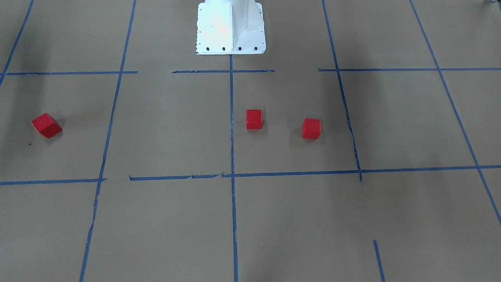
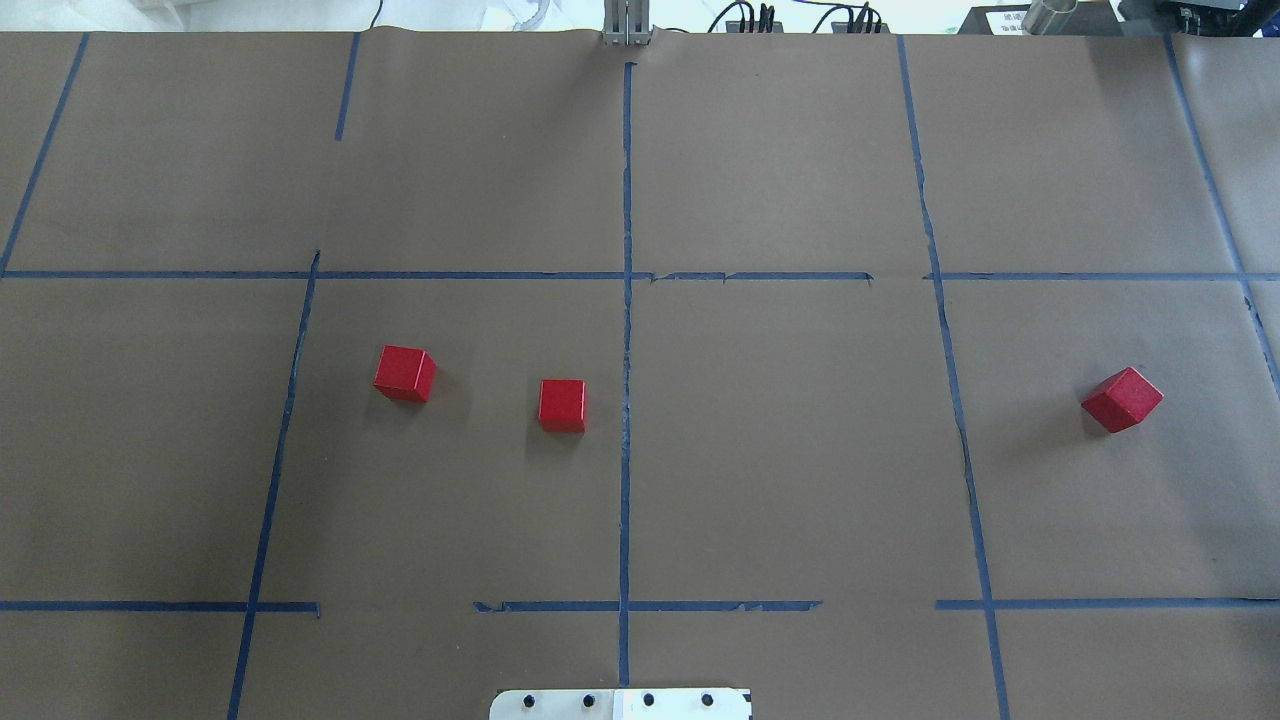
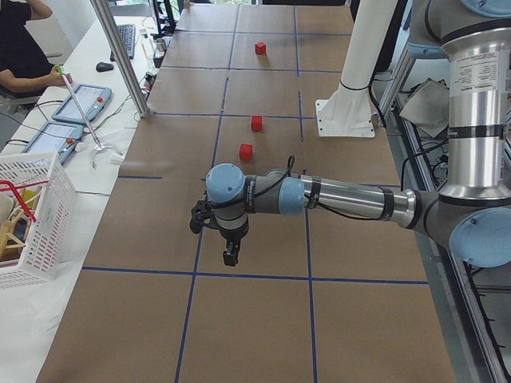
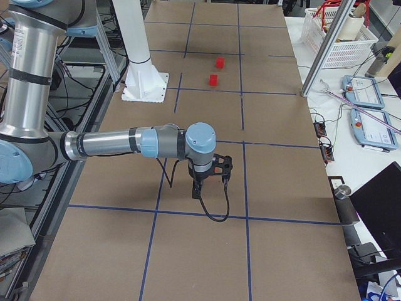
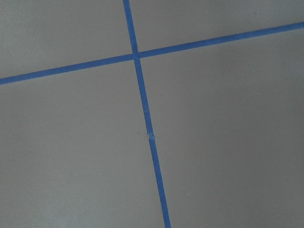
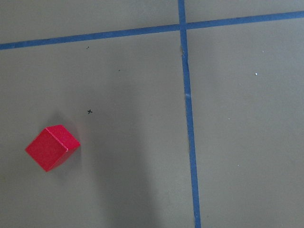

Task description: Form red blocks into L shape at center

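Blocks lie scattered, none touching another, so no L exists yet. Measured from the centre line (image 2: 626, 450), the inner block (image 2: 562, 405) sits just left of it, square to the tape. The left block (image 2: 405, 373) is farther left in the same cell, slightly turned. The right block (image 2: 1122, 399) is well right of the line, past the next tape, turned diagonally. The centre (image 2: 760, 440) on both sides of that line holds only the first two, both on its left half.

Both arms hang high over the paper far out to either side of the line, which probably leaves the middle open for a first reach. The right wrist view takes in the right block, so that arm looks placed to fetch it.

The left gripper (image 3: 230, 255) and right gripper (image 4: 199, 190) show only in the side views; how far their jaws are spread I cannot tell. Neither touches a block.
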Action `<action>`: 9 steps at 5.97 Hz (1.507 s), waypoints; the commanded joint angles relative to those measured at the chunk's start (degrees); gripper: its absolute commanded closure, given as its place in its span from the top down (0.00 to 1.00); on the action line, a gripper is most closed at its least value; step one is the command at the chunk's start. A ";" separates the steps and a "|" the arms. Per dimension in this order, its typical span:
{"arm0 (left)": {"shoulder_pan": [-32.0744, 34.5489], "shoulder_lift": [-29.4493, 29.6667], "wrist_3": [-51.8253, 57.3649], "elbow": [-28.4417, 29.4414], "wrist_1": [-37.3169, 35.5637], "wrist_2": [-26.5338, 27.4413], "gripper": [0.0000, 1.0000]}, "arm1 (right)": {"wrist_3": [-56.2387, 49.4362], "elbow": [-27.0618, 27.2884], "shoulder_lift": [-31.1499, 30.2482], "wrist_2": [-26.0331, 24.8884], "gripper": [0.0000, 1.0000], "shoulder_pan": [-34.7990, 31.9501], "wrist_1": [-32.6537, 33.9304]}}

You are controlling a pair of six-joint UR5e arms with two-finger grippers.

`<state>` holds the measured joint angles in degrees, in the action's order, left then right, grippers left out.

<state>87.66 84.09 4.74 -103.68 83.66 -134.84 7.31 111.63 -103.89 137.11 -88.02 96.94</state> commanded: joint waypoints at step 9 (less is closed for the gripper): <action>-0.21 -0.33 -0.43 -0.90 0.09 0.01 1.00 | -0.01 0.34 0.62 1.58 1.00 0.48 0.00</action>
<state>87.45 83.69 4.30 -104.30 83.74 -134.82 7.65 111.98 -103.28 138.66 -87.58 96.98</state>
